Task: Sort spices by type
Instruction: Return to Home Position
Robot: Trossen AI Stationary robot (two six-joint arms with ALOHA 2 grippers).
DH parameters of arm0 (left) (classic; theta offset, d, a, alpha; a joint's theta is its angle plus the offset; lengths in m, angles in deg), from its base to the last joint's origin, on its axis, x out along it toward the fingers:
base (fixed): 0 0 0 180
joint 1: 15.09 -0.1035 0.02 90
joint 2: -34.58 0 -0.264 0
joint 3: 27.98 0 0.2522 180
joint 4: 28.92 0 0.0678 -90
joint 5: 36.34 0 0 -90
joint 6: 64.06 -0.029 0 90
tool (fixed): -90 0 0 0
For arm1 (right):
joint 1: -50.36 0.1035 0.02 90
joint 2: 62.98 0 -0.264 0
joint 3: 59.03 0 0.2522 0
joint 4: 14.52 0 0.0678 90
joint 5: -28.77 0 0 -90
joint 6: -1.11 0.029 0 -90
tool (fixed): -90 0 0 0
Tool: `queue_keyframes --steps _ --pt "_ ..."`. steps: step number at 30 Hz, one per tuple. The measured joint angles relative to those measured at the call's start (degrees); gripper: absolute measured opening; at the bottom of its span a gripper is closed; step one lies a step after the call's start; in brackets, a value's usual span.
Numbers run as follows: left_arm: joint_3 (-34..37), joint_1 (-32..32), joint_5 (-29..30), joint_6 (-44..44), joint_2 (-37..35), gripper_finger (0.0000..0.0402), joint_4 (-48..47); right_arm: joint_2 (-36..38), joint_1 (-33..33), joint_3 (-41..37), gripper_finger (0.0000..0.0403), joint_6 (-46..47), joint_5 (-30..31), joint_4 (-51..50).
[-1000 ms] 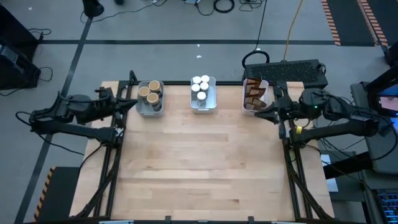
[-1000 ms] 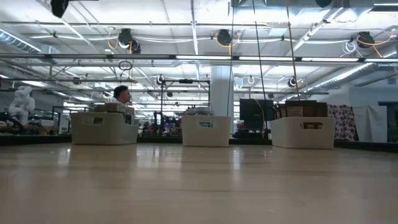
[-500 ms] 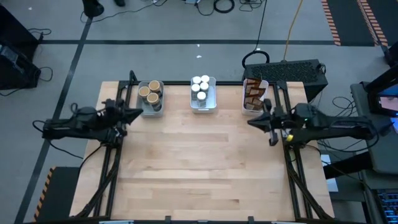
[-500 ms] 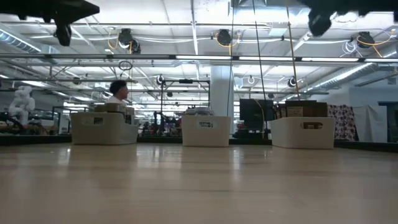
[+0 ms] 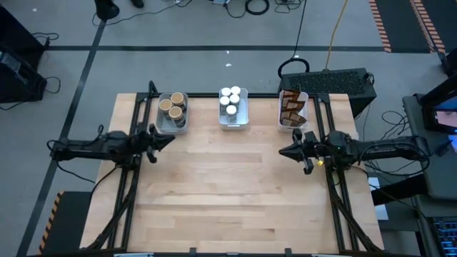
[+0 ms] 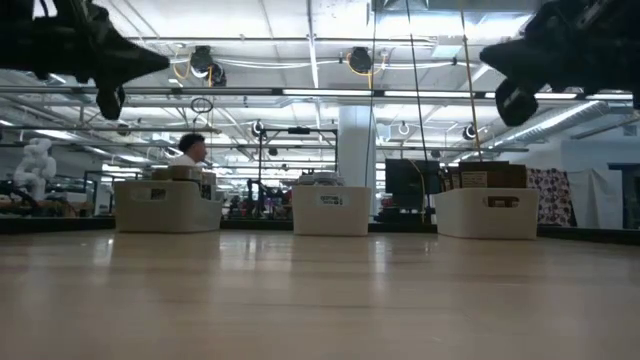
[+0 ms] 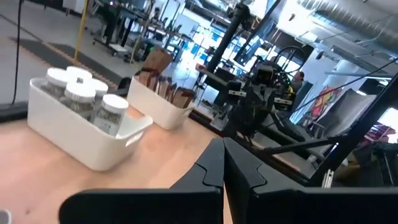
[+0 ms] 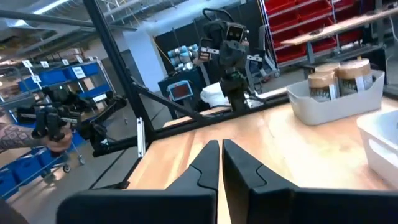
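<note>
High view: jars (image 5: 230, 98) sit in the middle tray (image 5: 234, 121), with tubs (image 5: 172, 107) to its left and pouches (image 5: 290, 108) to its right. The left gripper (image 5: 161, 139) and right gripper (image 5: 285, 151) flank it. Low view: both hang above it. Wrist views: both are pressed together. Homing should keep them high.

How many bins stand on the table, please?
3, along the far edge: left bin with tan-topped tubs, middle bin with white-capped jars, right bin with brown pouches.

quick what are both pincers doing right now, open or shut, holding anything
left pincer: shut, holding nothing
right pincer: shut, holding nothing
</note>
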Motion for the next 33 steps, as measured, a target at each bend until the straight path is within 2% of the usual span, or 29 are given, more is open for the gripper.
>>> queue_keyframes --steps 11,19,27,33 --pt "7.20 0.00 -2.34 2.80 -0.02 0.0003 6.57 0.16 -0.02 -2.80 0.0000 -1.10 0.02 0.60" --pt "7.85 -0.33 -5.32 1.29 -0.02 0.0003 5.92 0.18 -0.02 -5.71 0.0000 -1.12 -1.38 7.57" --pt "7.87 -3.47 -7.86 -2.24 -0.01 0.0003 4.17 0.18 -0.01 -6.05 0.0000 -1.13 -1.39 4.41" --pt "7.87 -3.80 -8.07 -6.94 0.00 0.0004 4.07 0.18 -0.02 -6.05 0.0000 -0.88 -0.98 -6.10"
